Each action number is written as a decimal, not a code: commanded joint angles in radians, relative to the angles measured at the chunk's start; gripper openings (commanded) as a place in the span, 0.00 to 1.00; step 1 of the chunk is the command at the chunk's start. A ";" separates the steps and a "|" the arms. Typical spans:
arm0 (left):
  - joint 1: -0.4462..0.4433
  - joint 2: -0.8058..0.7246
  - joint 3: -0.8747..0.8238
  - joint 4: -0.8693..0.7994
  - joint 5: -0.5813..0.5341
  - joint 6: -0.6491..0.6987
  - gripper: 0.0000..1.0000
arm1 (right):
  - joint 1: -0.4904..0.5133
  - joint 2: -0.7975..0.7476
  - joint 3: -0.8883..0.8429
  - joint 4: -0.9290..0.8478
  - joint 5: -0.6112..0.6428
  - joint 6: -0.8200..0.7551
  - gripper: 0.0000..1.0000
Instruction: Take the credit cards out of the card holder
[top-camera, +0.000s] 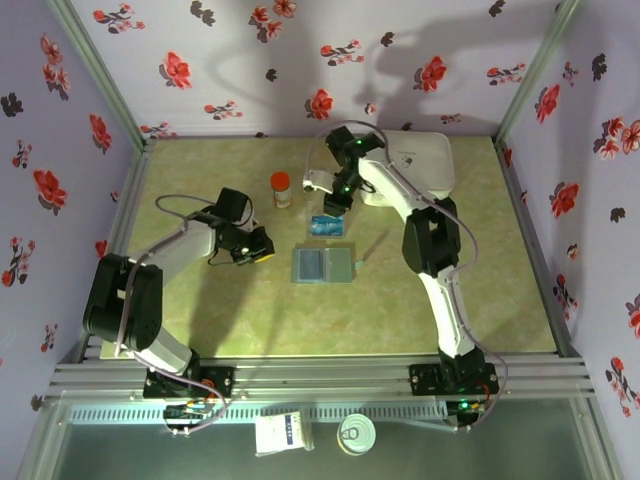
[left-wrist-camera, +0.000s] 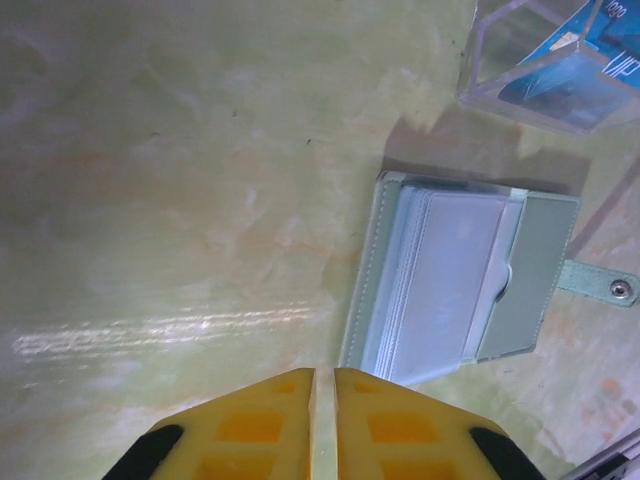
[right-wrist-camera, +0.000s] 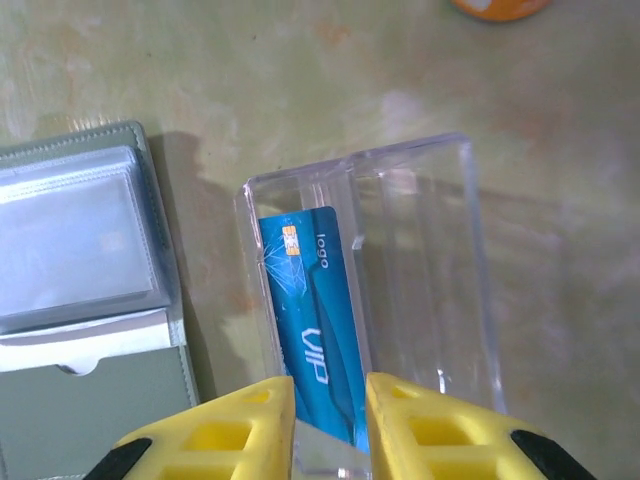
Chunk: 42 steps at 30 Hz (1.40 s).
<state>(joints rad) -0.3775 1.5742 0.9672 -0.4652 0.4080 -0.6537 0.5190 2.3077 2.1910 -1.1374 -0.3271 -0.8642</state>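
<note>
The grey-blue card holder (top-camera: 323, 265) lies open and flat at mid-table, its clear sleeves facing up (left-wrist-camera: 450, 290) (right-wrist-camera: 80, 300). Just behind it stands a clear plastic box (top-camera: 327, 226) (right-wrist-camera: 400, 260). One blue credit card (right-wrist-camera: 310, 320), marked VIP, leans inside it. My right gripper (top-camera: 335, 205) (right-wrist-camera: 330, 385) hovers over the right-hand end of that box, open, the card's end showing in the gap between its fingers. My left gripper (top-camera: 255, 250) (left-wrist-camera: 322, 375) is slightly open and empty, low over bare table just left of the holder.
An orange-capped bottle (top-camera: 282, 188) stands behind and left of the box. A white zip case (top-camera: 420, 160) lies at the back right. The holder's snap strap (left-wrist-camera: 600, 285) sticks out from its side. Flowered walls enclose the table.
</note>
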 joint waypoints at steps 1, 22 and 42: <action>-0.017 0.040 0.001 0.065 0.049 -0.031 0.13 | 0.017 -0.114 -0.134 0.159 0.042 0.158 0.27; -0.151 0.168 -0.013 0.208 0.035 -0.093 0.04 | 0.144 -0.482 -0.889 0.629 0.252 1.389 0.27; -0.160 0.175 -0.023 0.183 -0.027 -0.071 0.00 | 0.190 -0.506 -1.067 0.932 -0.058 1.636 0.42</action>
<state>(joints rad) -0.5350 1.7329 0.9485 -0.2729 0.3927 -0.7307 0.7071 1.8046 1.1328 -0.2726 -0.3286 0.7280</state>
